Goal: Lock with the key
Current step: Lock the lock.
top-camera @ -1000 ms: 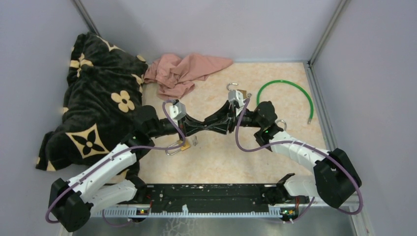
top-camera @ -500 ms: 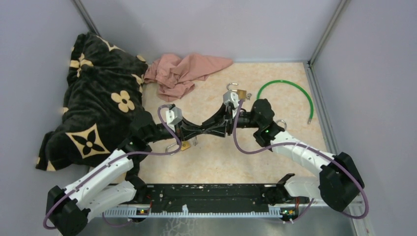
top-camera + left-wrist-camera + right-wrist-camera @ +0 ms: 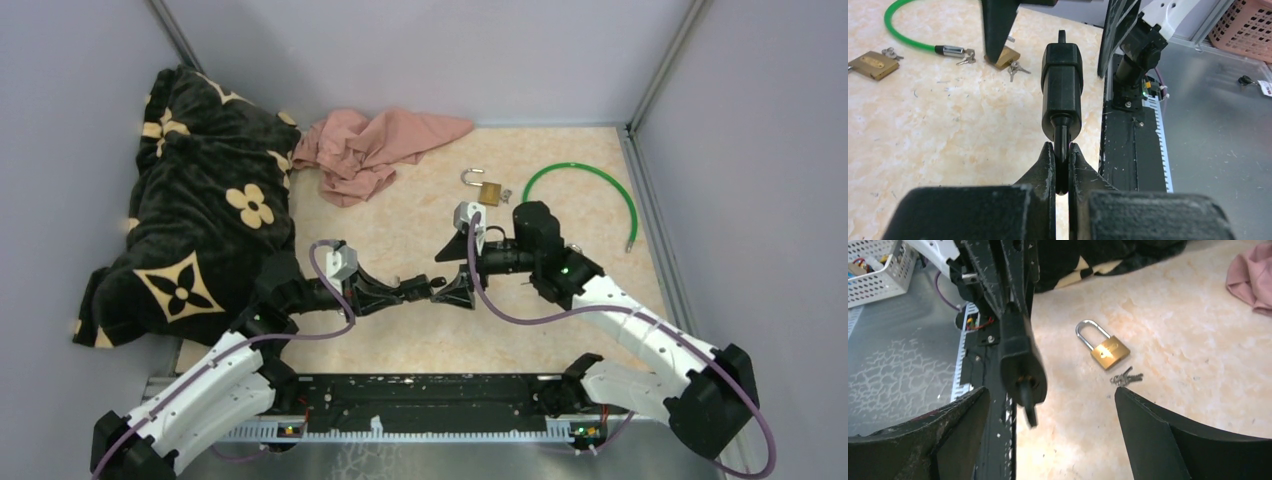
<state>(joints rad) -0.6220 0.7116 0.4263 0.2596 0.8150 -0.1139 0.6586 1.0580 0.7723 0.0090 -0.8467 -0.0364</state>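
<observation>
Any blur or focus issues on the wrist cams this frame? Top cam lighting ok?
Left wrist: the left tool is soft at the bottom edge, while the black part it pinches is sharp. Right wrist: the right tool is defocused, the black part's tip is smeared, and the brass padlock is crisp. Top external: even light, soft shadows.

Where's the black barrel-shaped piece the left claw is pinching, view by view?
Top external: black barrel-shaped piece lies mid-table, at the tip of the left claw.
Left wrist: the piece is centre frame, standing straight up from the pinching fingers.
Right wrist: the piece is left of centre, seen end-on.
Shared landmark: black base rail at the table's near edge.
</observation>
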